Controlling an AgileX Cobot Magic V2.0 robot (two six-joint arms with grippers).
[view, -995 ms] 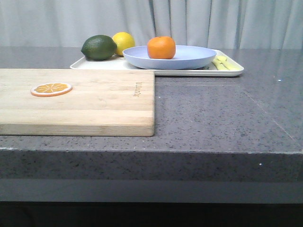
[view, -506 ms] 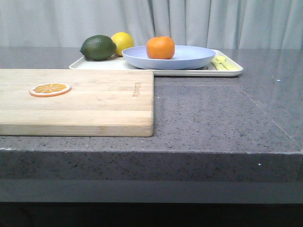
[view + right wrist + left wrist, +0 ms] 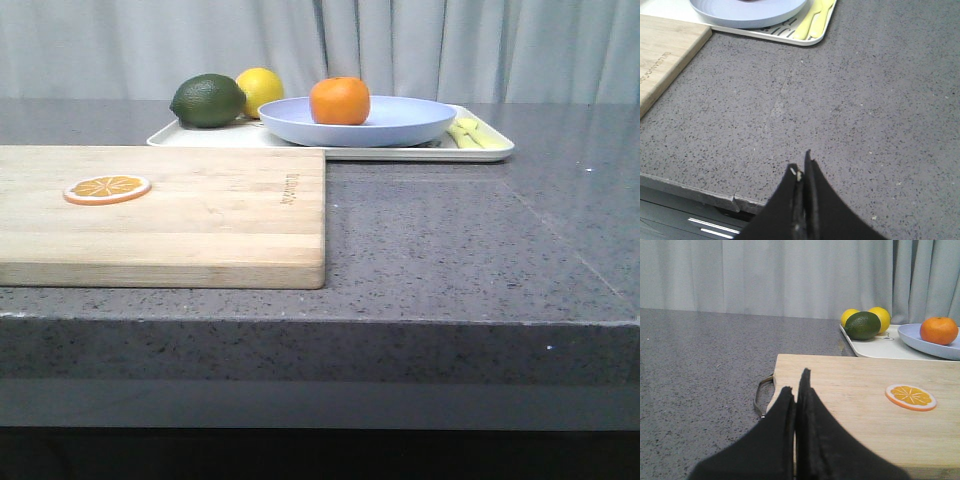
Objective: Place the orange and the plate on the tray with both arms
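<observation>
The orange [image 3: 340, 101] sits on the lavender-blue plate [image 3: 410, 125], which rests on the cream-white tray [image 3: 490, 153] at the back of the table. The orange [image 3: 938, 330] and plate [image 3: 920, 337] also show in the left wrist view, and the plate [image 3: 747, 10] and tray [image 3: 812, 40] in the right wrist view. My left gripper [image 3: 795, 385] is shut and empty, low over the near left end of the cutting board. My right gripper [image 3: 801, 167] is shut and empty over the table's front edge. Neither arm shows in the front view.
A wooden cutting board [image 3: 200, 215] with a flat orange slice [image 3: 107, 188] lies at the front left. A dark green lime or avocado [image 3: 208, 100] and a yellow lemon [image 3: 262, 87] sit on the tray's left end. Pale yellow cutlery [image 3: 470, 133] lies at its right end.
</observation>
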